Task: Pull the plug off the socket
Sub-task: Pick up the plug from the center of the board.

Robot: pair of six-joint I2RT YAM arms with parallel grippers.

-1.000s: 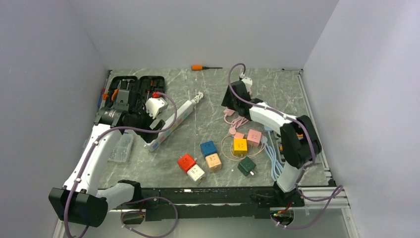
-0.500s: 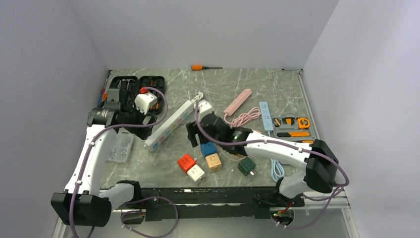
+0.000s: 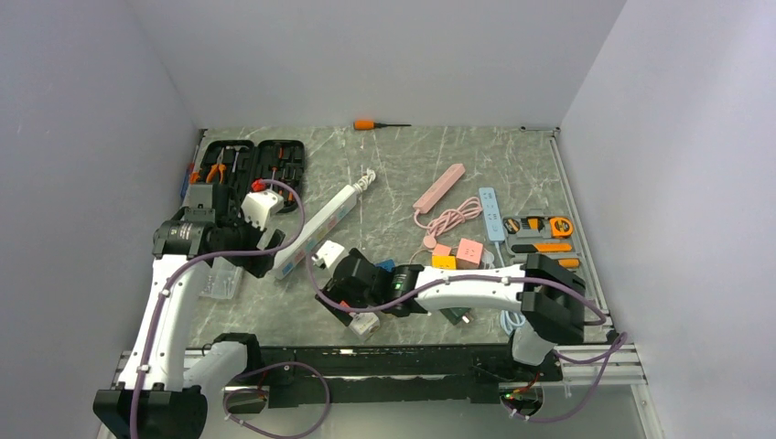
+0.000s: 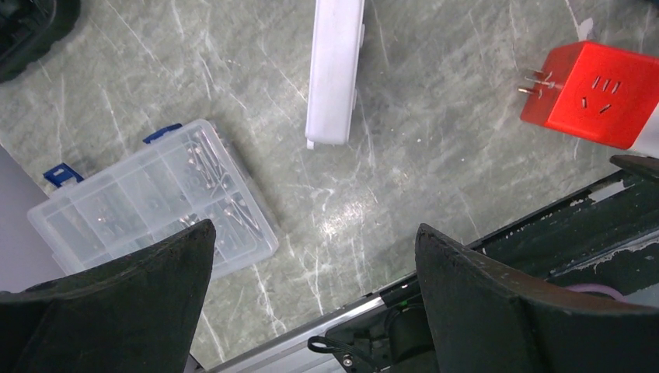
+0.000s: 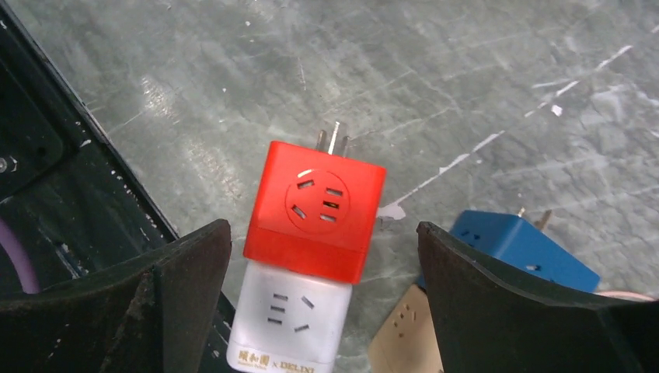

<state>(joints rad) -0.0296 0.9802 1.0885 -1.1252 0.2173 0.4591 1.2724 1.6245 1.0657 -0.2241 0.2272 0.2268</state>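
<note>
A red cube socket lies joined end to end with a white cube socket near the table's front edge; the red cube's own prongs stick out free on its far side. My right gripper hangs open above the pair, one finger on each side, touching neither. In the top view the right gripper covers most of the red cube, and the white cube shows below it. My left gripper is open and empty over bare table, with the red cube off to its right.
A blue cube and a tan cube lie right of the pair. A clear parts box and a white power strip lie near the left gripper. An open tool case, pink strip and screwdriver lie farther back.
The right arm swung from the back right down to the front middle, over the red and white cubes, its jaws opening wider. The left arm drew back slightly toward the near left.
</note>
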